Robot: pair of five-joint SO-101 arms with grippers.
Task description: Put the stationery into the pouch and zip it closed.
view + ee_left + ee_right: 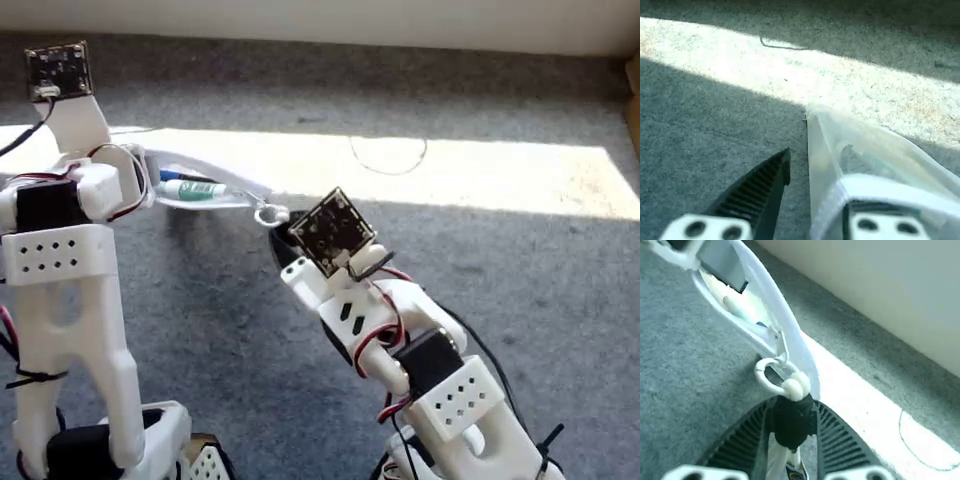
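A clear pouch (205,190) hangs stretched between the two arms, with a green-and-white stick (195,189) and a blue pen (172,176) inside. The pouch mouth (747,310) gapes from the slider back to the left arm. My right gripper (790,407) is shut on the zipper pull (792,387), a white bead with a ring (767,374); it sits at the pouch's right end (283,238). My left gripper (815,160) is at the other end. The pouch (865,160) drapes over one finger, and carpet shows between it and the black finger (765,187).
Grey carpet (480,280) with a sunlit band (500,175) across the back. A thin wire loop (388,155) lies on the lit strip beyond the pouch. A pale wall (890,285) runs along the far side, and a brown object (634,100) is at the right edge.
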